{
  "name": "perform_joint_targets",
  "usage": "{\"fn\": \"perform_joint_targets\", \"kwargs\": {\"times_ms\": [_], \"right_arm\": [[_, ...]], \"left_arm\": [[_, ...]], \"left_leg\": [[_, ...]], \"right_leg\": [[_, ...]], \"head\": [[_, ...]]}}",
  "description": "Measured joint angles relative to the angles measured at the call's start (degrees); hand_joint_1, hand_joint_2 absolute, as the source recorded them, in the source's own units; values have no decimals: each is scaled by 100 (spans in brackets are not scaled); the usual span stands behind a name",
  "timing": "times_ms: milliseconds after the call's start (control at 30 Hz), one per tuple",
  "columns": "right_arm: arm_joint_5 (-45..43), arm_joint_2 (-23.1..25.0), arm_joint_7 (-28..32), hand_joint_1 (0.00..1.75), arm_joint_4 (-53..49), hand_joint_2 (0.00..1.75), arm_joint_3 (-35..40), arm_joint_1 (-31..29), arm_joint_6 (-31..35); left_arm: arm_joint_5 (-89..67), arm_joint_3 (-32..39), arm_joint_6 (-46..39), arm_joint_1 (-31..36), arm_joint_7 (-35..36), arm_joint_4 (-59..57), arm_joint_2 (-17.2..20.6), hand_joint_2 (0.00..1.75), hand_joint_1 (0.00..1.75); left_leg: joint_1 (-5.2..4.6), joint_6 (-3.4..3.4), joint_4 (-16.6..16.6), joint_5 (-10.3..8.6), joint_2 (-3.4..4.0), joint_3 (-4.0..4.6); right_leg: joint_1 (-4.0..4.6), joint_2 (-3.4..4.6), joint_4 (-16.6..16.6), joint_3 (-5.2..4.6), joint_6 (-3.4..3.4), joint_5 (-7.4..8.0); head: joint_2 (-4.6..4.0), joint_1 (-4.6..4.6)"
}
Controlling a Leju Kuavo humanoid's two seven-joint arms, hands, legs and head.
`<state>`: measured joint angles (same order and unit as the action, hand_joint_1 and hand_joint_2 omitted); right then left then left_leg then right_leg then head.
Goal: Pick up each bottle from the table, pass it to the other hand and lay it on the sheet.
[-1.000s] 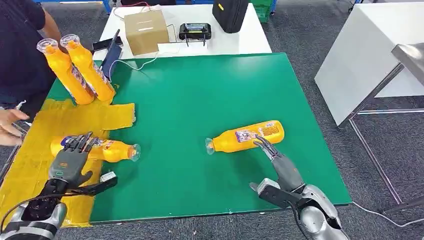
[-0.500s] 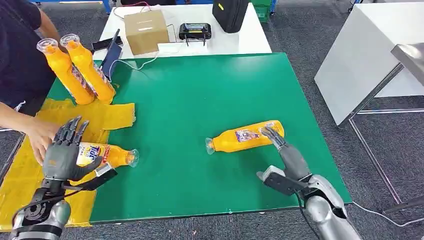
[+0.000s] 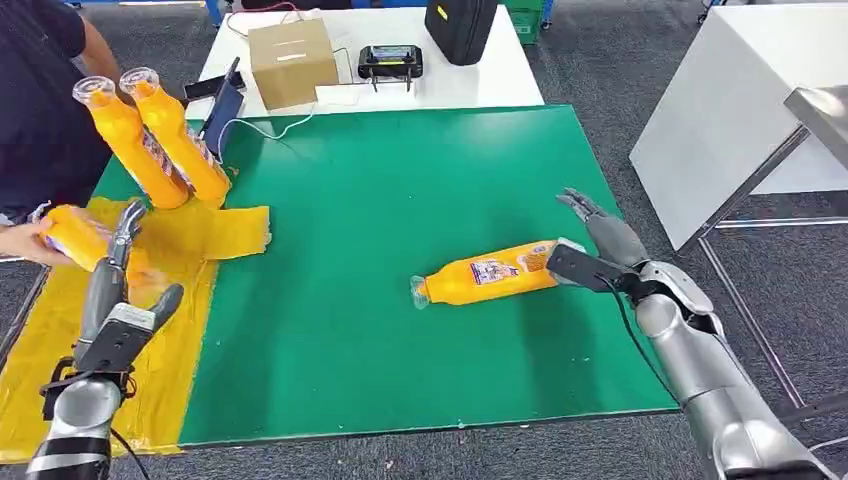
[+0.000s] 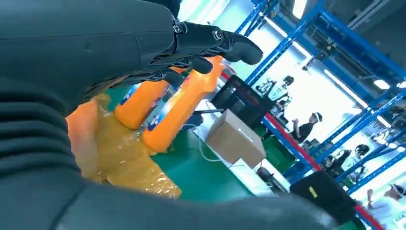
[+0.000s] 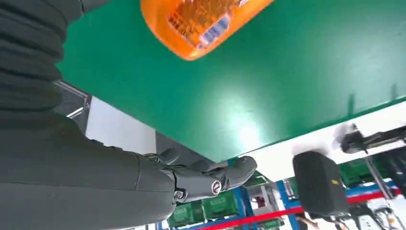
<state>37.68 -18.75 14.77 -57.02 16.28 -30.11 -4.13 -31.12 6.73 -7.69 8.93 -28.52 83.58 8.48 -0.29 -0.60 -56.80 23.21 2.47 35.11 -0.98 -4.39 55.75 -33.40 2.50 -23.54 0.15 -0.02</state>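
The head view looks forward and down on the whole green tabletop (image 3: 400,200); both wrist views sit close behind their hands, tilted, and share its green surface with the head view

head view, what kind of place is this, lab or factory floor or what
Probably a robot test area inside a warehouse-like hall. A green table with orange bottles for handling practice, grey carpet floor, and, in the left wrist view, tall blue shelving racks under bright ceiling lights.
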Motion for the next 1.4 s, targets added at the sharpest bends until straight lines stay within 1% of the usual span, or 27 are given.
{"fn": "perform_joint_targets", "kwargs": {"times_ms": [100, 167, 367, 467, 567, 600, 800, 967, 1100, 1233, 1400], "right_arm": [[13, -9, 0, 0, 153, 175, 52, -81, 2], [241, -26, -55, 0, 253, 175, 136, -184, 72], [671, -50, -282, 0, 680, 175, 533, -799, 114], [706, -46, -247, 0, 929, 175, 726, -1067, -107], [629, -57, -54, 0, 1202, 175, 944, -1263, -359], [571, -68, 37, 0, 1298, 175, 1031, -1322, -467], [376, -162, 352, 0, 1692, 175, 1543, -1578, -938], [278, -133, 413, 0, 2054, 175, 2117, -1877, -1385], [144, -72, 413, 0, 2288, 175, 2525, -2043, -1565], [35, -37, 411, 0, 2479, 175, 2903, -2074, -1550], [-11, 122, 287, 0, 2760, 175, 3202, -2062, -1194]], "left_arm": [[32, 11, 21, 6, -7, 37, -18, 0, 0], [241, 28, 195, 5, -35, 55, -31, 0, 0], [310, 48, 282, -4, -107, 240, -129, 0, 0], [308, 44, 282, 2, -116, 249, -164, 0, 0], [313, 6, 262, 41, -122, 247, -168, 0, 0], [332, -4, 240, 55, -142, 238, -168, 175, 0], [422, -26, 208, 205, -223, 131, -160, 175, 0], [459, -127, 179, 425, -271, -61, -147, 175, 0], [474, -241, 144, 568, -289, -186, -125, 175, 0], [487, -343, 105, 696, -297, -311, -83, 175, 0], [514, -459, 105, 814, -302, -442, -79, 175, 0]], "left_leg": [[0, 0, 0, 1, 0, 7], [-1, 0, 0, 1, 1, 13], [-1, -2, -1, -2, 2, 14], [-1, -2, -1, -2, 0, 14], [-1, -2, -2, -2, 0, 14], [-1, -2, -2, -2, -1, 15], [-1, -2, -2, -2, 0, 17], [-1, -3, -2, -3, -1, 16], [-1, -3, -3, -4, -1, 15], [-1, -3, -3, -3, -2, 16], [-1, -3, -3, -3, 1, 17]], "right_leg": [[0, 0, 0, -5, 0, 0], [0, 1, 1, -9, 0, 0], [-1, -1, 0, -14, 1, 1], [0, -1, 1, -14, 2, 2], [0, -1, 1, -15, 2, 2], [0, -1, 1, -15, 2, 2], [0, -1, 1, -16, 2, 2], [0, -1, 1, -15, 2, 3], [0, -2, 1, -15, 3, 3], [0, -2, 2, -16, 3, 2], [0, -1, 1, -17, 3, 2]], "head": [[0, 0], [0, 0], [0, 0], [0, 0], [0, -2], [0, -2], [0, -2], [0, 0], [0, 0], [0, -2], [0, 0]]}}
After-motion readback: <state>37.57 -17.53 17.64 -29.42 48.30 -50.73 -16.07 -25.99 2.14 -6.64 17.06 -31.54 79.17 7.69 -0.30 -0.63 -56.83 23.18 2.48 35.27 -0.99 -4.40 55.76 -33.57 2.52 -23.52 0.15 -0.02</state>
